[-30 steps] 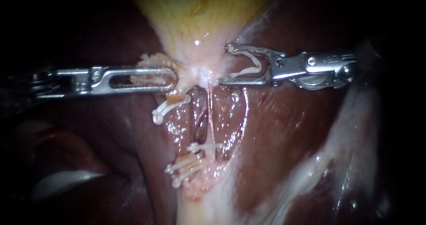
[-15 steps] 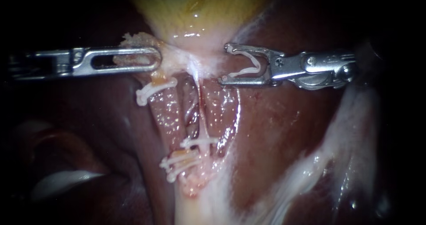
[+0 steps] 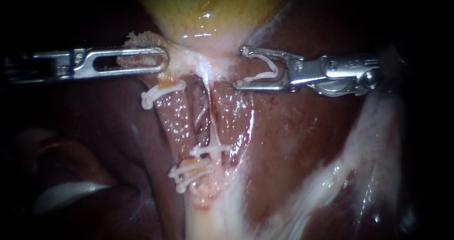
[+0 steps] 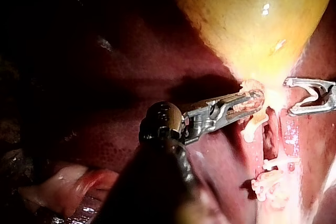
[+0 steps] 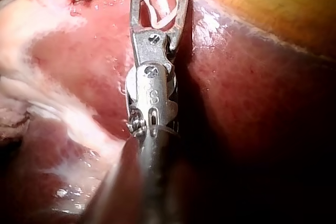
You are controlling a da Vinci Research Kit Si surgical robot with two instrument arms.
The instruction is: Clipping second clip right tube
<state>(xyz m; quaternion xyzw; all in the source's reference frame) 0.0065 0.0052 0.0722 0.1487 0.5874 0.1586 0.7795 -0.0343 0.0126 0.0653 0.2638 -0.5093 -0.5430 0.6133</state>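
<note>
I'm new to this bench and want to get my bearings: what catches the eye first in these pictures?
The yellow gallbladder fills the top of the endoscope view and tapers to pale tissue, on which the left instrument has its jaws shut. Opposite it, the right instrument holds an open white clip between jaws that stand wide apart. Below them run the tubes, which bear several applied clips.

gallbladder (image 3: 208, 8) – yellow, glistening, tapering to a pale neck | liver (image 3: 302, 136) – dark red, wet, beside and below the gallbladder | whitish tissue band (image 3: 326, 178) – slants across the liver, well below the gallbladder | left tube (image 3: 172, 121) – below the gallbladder's neck, white clips (image 3: 163, 91) at both ends
</note>
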